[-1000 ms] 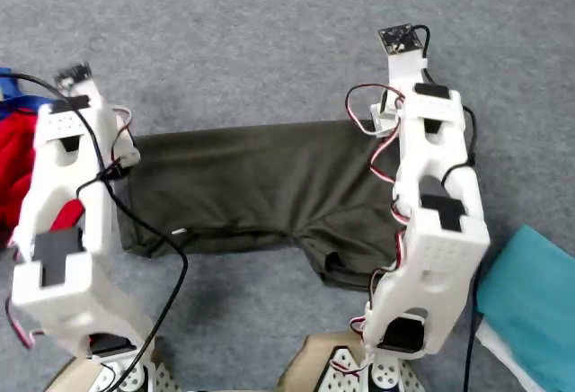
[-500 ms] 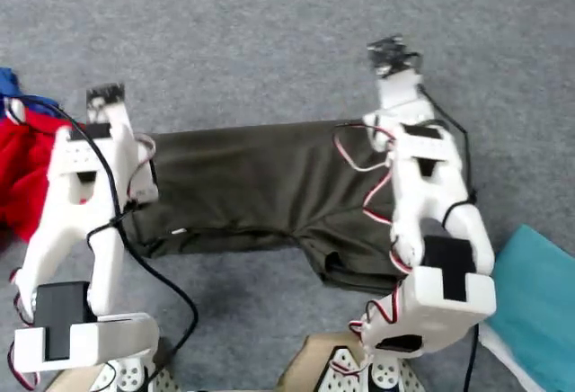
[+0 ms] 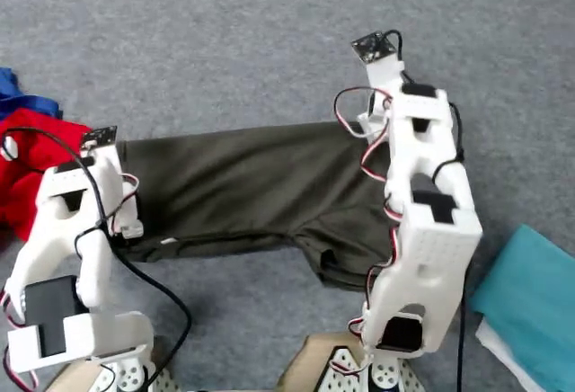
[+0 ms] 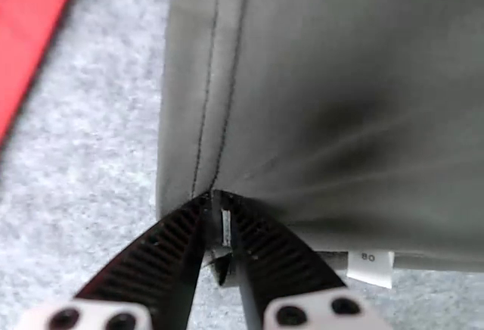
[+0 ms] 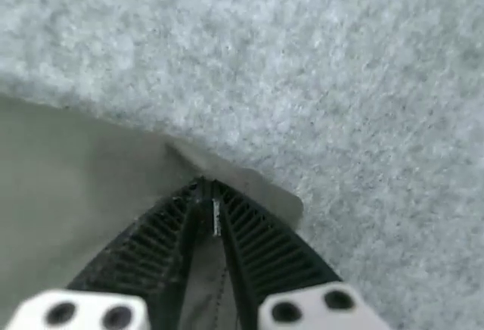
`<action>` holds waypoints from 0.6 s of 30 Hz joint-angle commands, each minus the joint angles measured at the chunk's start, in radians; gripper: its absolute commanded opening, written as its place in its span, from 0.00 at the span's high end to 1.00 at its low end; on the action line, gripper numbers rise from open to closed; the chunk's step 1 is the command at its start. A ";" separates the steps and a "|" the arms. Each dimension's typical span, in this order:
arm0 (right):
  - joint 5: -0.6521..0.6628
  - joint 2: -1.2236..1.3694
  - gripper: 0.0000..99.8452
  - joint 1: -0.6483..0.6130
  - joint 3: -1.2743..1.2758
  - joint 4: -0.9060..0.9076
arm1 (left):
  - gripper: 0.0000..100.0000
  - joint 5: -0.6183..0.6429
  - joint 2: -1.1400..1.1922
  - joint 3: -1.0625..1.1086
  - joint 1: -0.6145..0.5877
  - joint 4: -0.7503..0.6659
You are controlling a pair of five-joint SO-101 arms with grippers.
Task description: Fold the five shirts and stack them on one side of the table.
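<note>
L claw point(image 4: 218, 203) pressing on olive shirt point(image 3: 252, 185) hem, R claw point(image 5: 206, 188) nipping its far corner — grey table point(image 3: 225, 50)

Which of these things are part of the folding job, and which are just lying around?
Job: dark shirt, pressed by left claw and pinched by right claw; red shirt, teal shirt and blue cloth.
Just there: grey table cover, tan board under the arms.

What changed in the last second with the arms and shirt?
The left pincer pulled back toward its base and is shut on the dark shirt's near left edge. The right pincer shifted slightly left, shut on the far right corner. The shirt, red shirt and teal cloth lie as before.
</note>
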 commanded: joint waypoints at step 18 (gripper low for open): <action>-0.081 -0.268 0.99 0.059 0.274 -0.258 | 0.98 0.247 0.111 -0.434 0.078 -0.190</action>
